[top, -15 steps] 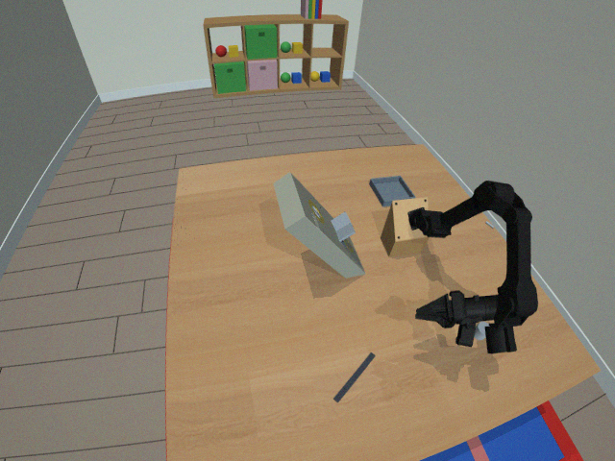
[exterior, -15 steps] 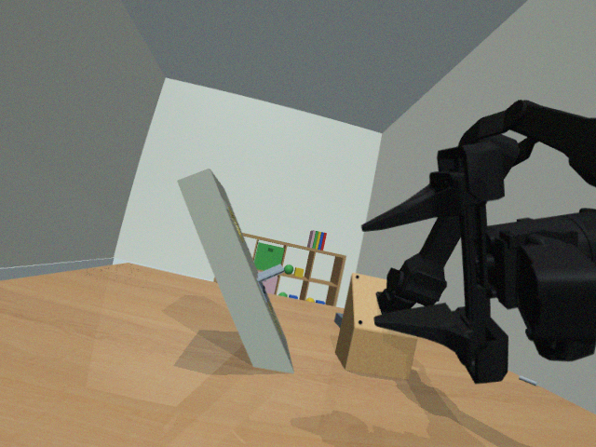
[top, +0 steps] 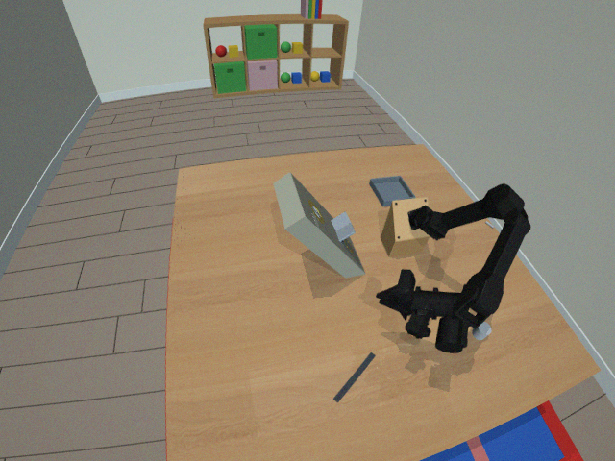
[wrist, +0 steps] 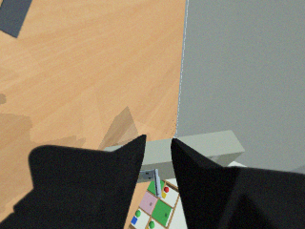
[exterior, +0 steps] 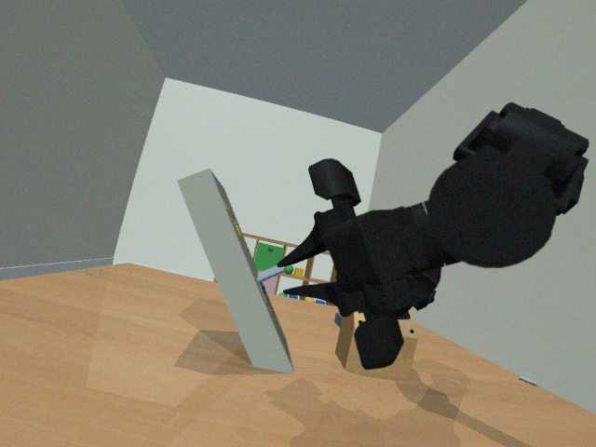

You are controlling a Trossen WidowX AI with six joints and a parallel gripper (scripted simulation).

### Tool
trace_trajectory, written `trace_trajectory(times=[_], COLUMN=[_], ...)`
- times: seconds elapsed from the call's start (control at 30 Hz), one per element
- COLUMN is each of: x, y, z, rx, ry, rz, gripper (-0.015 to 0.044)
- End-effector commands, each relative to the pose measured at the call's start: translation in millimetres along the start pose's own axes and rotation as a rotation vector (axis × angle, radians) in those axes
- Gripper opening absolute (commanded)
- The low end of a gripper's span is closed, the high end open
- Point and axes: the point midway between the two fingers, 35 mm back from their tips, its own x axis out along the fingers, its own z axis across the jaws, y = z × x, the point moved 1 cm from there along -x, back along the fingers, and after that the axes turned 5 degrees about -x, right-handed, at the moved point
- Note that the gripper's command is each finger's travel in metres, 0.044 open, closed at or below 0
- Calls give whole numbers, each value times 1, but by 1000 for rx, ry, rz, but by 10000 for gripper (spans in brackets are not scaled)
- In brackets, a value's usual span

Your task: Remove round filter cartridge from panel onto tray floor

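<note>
The pale grey-green service panel (top: 317, 243) (exterior: 225, 274) (wrist: 195, 147) stands tilted on the table. A round patch with yellow and white marks (top: 315, 212) shows on its face; the cartridge's slots cannot be made out. A light grey flap (top: 342, 227) (exterior: 270, 273) (wrist: 158, 183) sticks out from the face. My gripper (exterior: 282, 278) (wrist: 158, 140) is partly open, with nothing between its fingertips. It is in front of the panel and apart from it in the top view. The blue-grey tray (top: 392, 189) lies beyond the wooden block, with nothing visible on its floor.
The wooden block (top: 403, 230) (exterior: 380, 366) carries the arm's base, right of the panel and in front of the tray. A dark flat bar (top: 354, 376) (wrist: 15, 18) lies on the near part of the table. A small light grey piece (top: 481, 330) shows beside the arm, and a small rod (top: 489, 224) (exterior: 527, 381) near the right wall.
</note>
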Motion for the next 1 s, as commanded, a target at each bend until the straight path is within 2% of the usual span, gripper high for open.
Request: trace_trajectory(times=[0.0, 0.37, 0.67, 0.83, 0.97], x=[37, 101, 116, 128, 142], y=[9, 45, 96, 133, 175], z=[-18, -94, -167, -178, -170], rx=[143, 509, 714, 822, 992], ry=[-73, -179, -173, -182, -283], rz=[38, -38, -206, -213, -234], gripper=[89, 89, 89, 89, 89])
